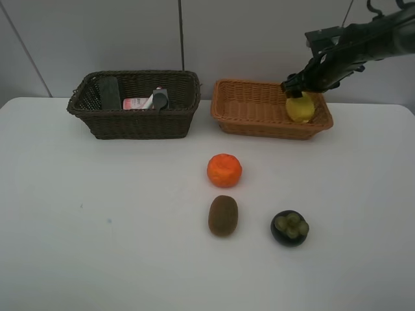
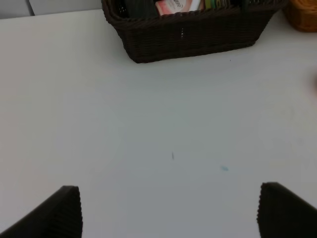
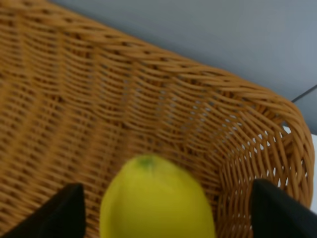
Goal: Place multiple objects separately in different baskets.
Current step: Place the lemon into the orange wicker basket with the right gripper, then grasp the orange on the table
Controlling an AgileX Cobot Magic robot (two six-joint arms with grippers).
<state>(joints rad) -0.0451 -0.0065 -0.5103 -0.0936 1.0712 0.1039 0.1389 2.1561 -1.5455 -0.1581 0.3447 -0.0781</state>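
The lemon (image 1: pixel 301 108) lies in the right end of the light orange basket (image 1: pixel 259 124). My right gripper (image 1: pixel 297 89) hangs just above it, open; in the right wrist view the gripper (image 3: pixel 166 184) has its fingers spread on either side of the lemon (image 3: pixel 156 198), inside the basket (image 3: pixel 74 89). The dark brown basket (image 1: pixel 139 126) holds the dark green bottle (image 1: pixel 109 92), the pink bottle (image 1: pixel 136 103) and a dark item (image 1: pixel 160 98). The orange (image 1: pixel 224 170), kiwi (image 1: pixel 223 215) and mangosteen (image 1: pixel 289 227) sit on the table. My left gripper (image 2: pixel 168 186) is open and empty over bare table.
The white table (image 1: pixel 97 227) ends at a grey wall behind the baskets. In the left wrist view the dark basket (image 2: pixel 188 34) is ahead with the pink bottle (image 2: pixel 173 6) inside, and a corner of the light basket (image 2: pixel 303 15) shows beside it.
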